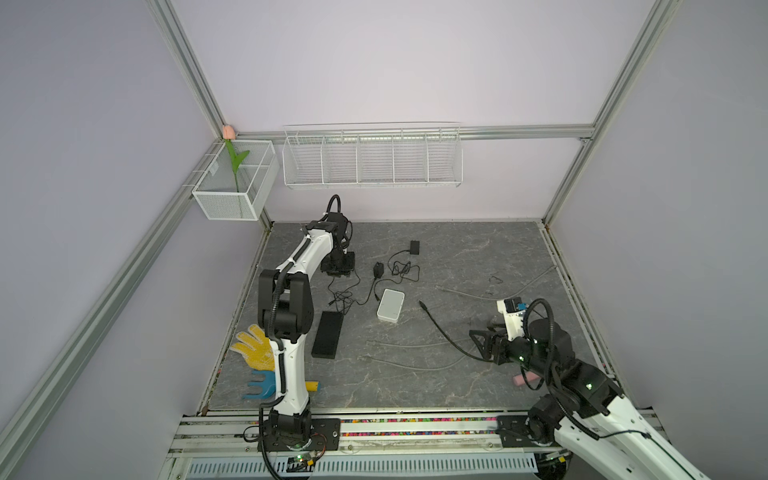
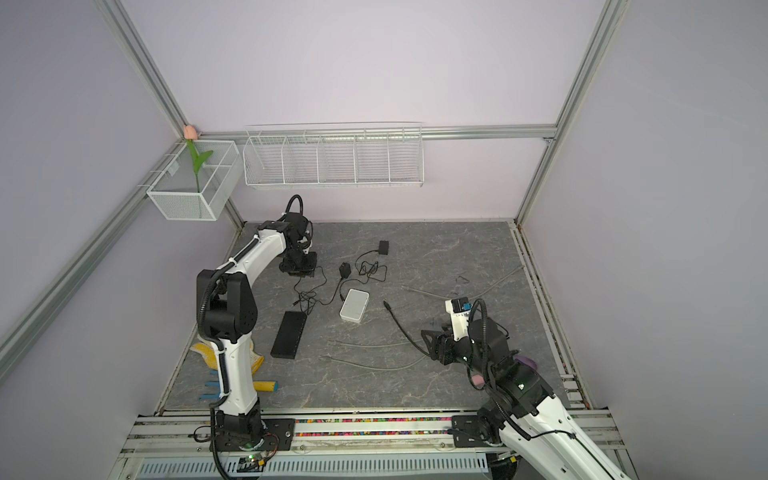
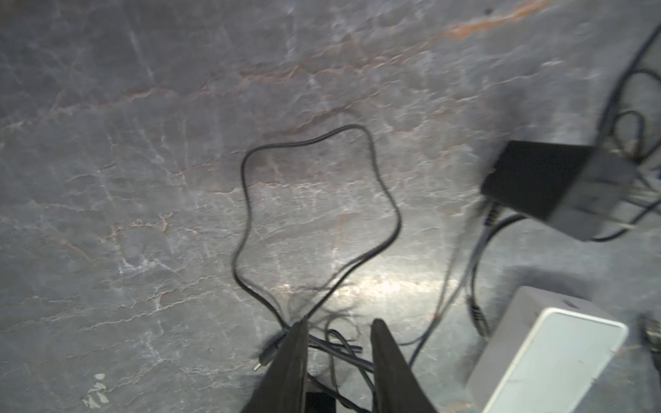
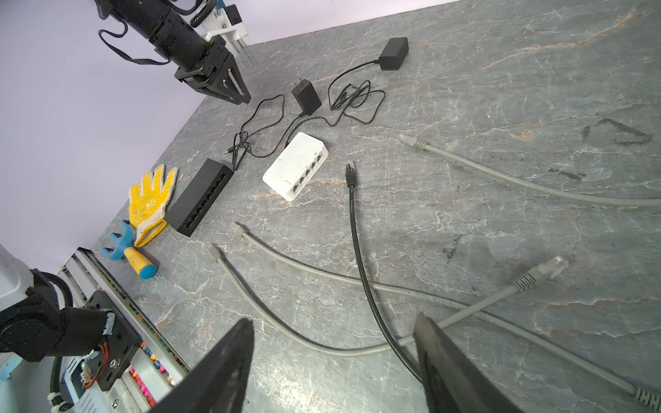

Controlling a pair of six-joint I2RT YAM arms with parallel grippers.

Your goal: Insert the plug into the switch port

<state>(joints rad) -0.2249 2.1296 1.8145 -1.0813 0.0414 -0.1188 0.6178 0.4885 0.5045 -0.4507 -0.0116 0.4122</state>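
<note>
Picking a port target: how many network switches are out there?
2. White switch sits mid-scene in a top view; black switch lies just left of it, beside the yellow glove. None look hidden.

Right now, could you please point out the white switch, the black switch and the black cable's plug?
white switch (image 4: pixel 294 161): right wrist view, top face.
black switch (image 1: pixel 328 334): in a top view, top face.
black cable's plug (image 4: pixel 350 175): right wrist view, connector body.

A small barrel plug (image 4: pixel 228 151) on its thin black cable (image 3: pixel 246 200) lies loose on the bench (image 1: pixel 478 257), left of centre. It is just beyond the flat black switch (image 1: pixel 328 334) and not inserted.
</note>
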